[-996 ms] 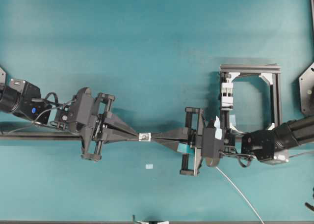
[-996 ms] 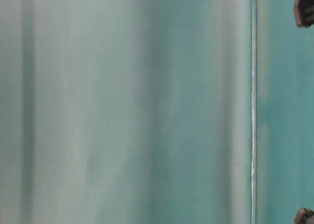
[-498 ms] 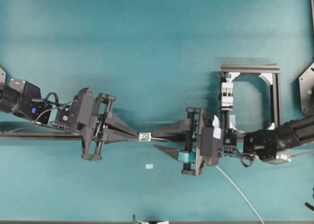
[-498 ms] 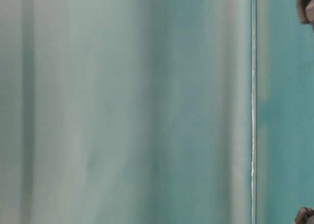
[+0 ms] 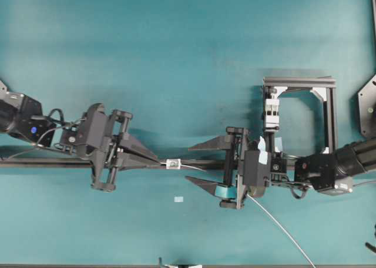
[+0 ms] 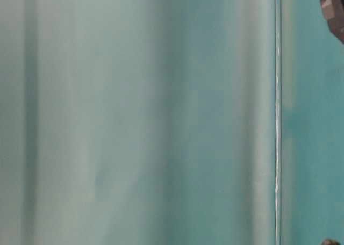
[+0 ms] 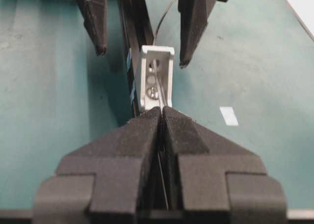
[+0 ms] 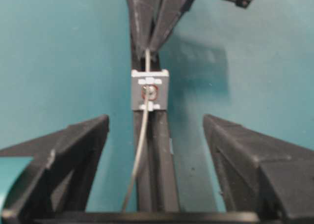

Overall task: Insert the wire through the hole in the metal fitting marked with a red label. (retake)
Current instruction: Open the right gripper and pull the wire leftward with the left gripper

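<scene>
Teal matting (image 5: pixel 176 56) covers the table, crossed by one black rail (image 5: pixel 200 161). One metal fitting (image 5: pixel 173 163) sits on that rail at centre, with one wire (image 8: pixel 141 135) passing through its hole (image 8: pixel 149 92). At nine o'clock of the fitting, the left gripper (image 5: pixel 156 158) has its jaws pressed together, pinching the wire. At three o'clock, the right gripper (image 5: pixel 197 163) stands with jaws spread wide, holding nothing. One small pale tape rectangle (image 5: pixel 178 199) lies near six o'clock. One black frame (image 5: pixel 299 112) stands towards two o'clock.
</scene>
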